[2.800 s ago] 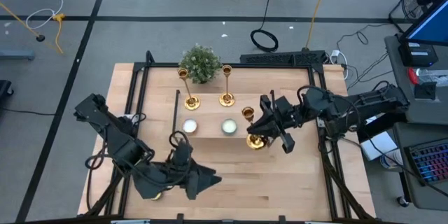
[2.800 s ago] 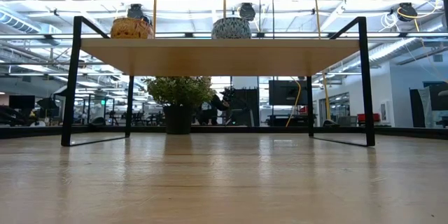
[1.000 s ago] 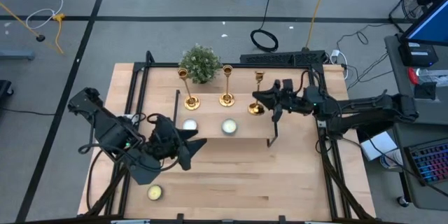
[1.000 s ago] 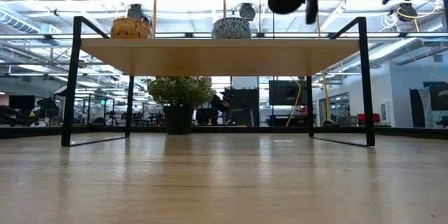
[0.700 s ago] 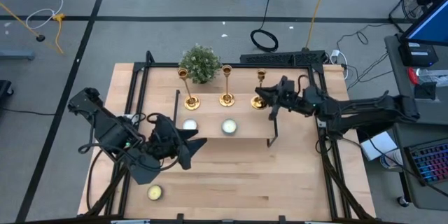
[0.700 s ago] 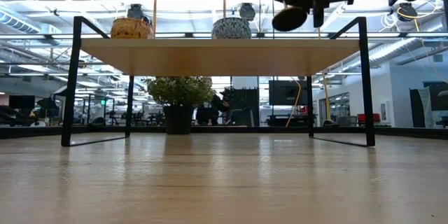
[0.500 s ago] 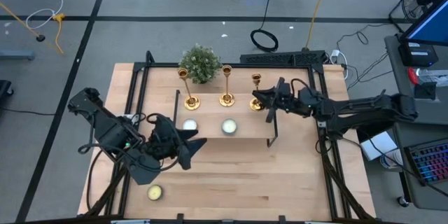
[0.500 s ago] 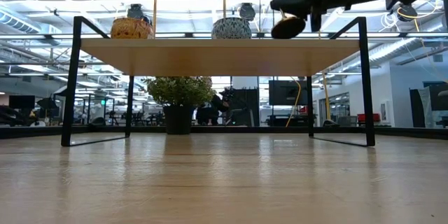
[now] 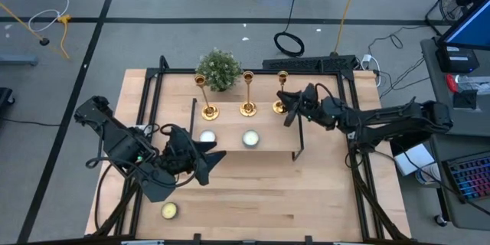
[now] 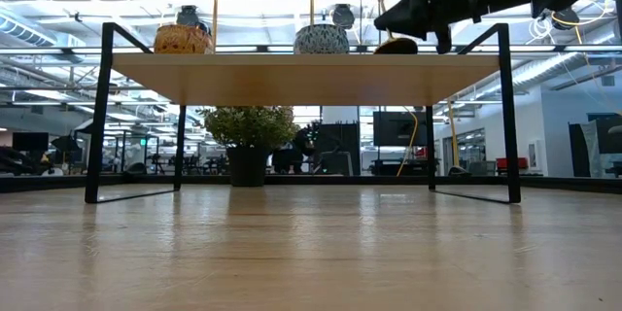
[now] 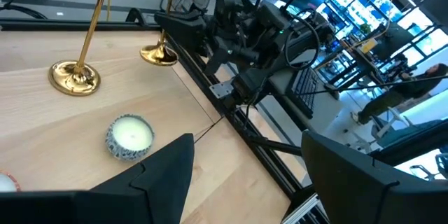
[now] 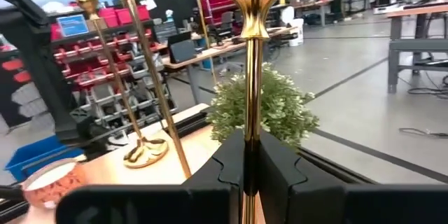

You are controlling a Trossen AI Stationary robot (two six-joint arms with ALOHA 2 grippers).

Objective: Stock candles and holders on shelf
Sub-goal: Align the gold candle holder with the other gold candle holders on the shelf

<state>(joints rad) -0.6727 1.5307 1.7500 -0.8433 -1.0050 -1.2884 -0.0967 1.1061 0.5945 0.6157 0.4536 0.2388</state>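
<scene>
Since a moment ago the third candlestick [image 9: 282, 96] has moved toward the back of the shelf [image 9: 268, 149] and now stands upright in line with the other two candlesticks [image 9: 208, 101], its base seemingly down on the board, though the low view leaves the contact hard to judge. The right gripper [image 9: 289, 109] is still clamped on its thin stem, which the right wrist view shows pinched between the dark fingers [image 12: 276, 175].

The right arm reaches in low from the worktop's right side, stretched nearly flat across the shelf's back right corner. The left arm has also moved; it sits folded over the front left of the worktop [image 9: 306, 199], and its gripper [image 9: 205, 159] hovers with the jaws parted and empty near the shelf's front edge.

Two candles [image 9: 207, 138] rest on the shelf in front of the candlesticks. A third candle [image 9: 169, 210] lies on the worktop near the front left corner. The small green plant [image 9: 219, 69] stands behind the shelf. In the low view the left two candlesticks' tops are cut off.
</scene>
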